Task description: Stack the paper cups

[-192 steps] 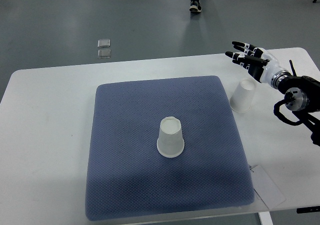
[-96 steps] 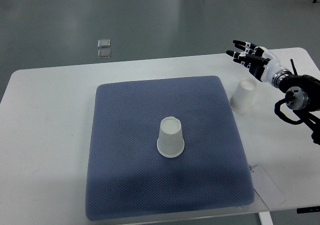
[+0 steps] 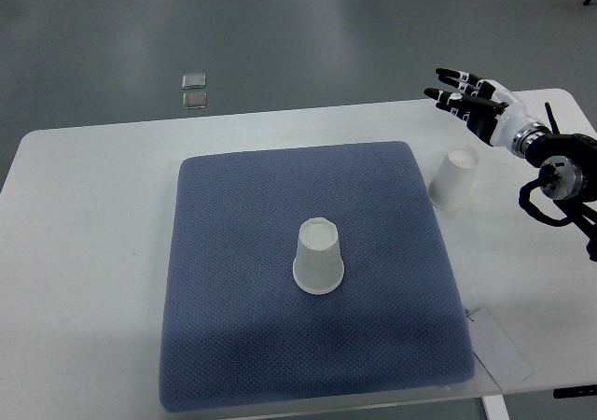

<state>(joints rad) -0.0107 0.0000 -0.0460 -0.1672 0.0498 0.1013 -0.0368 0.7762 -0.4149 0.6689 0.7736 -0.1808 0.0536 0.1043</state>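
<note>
While fingers splay, right hand (image 3: 474, 103) hovers above cup (image 3: 454, 179).

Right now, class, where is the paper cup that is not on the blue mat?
It stands upside down on the white table, just off the mat's right edge, below the right robot hand.

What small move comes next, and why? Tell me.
Probably lower the right robot hand onto the cup beside the mat. Its fingers are spread and empty above that upside-down cup, and the other cup waits at the mat's center.
</note>
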